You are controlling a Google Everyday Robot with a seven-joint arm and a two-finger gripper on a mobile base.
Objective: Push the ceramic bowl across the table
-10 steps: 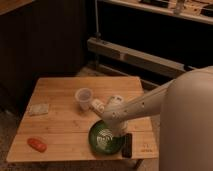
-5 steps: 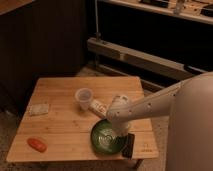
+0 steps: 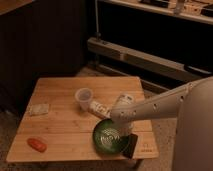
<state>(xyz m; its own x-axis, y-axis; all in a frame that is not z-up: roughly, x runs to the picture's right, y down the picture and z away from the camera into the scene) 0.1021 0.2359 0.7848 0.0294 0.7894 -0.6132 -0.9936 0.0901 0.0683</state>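
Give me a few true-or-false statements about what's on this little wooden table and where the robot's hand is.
1. The ceramic bowl sits near the front right part of the table. True.
2. The gripper is over by the orange object. False: it is at the bowl's right side, far from that object at front left.
3. The plastic cup stands upright behind the bowl. True.
4. The bowl is bright white. False: it is dark green with pale rings.
5. A flat packet lies inside the bowl. False: it lies at the table's left side.
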